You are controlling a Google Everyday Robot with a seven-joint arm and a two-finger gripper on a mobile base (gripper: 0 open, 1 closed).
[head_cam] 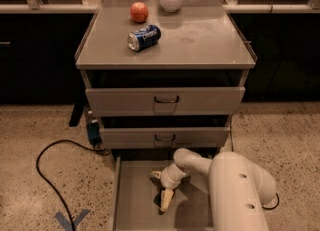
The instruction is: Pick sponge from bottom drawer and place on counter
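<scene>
Bottom drawer [131, 195] standing open; gripper [166, 204] reaching down onto sponge [158, 201] (closure: cannot tell); pad likely soft, light, pinch across edges.

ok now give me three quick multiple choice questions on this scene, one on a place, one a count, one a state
1. Where is the gripper?
A) on the floor
B) at the top drawer's handle
C) down in the open bottom drawer

2. How many things sit on the counter?
A) three
B) one
C) five

3. How does the soda can sit?
A) upright
B) lying on its side
C) crushed flat

Answers:
1 C, the arm reaches down into the pulled-out drawer.
2 A, only the apple, the bowl and the soda can are there.
3 B, its long side rests on the counter.
</scene>
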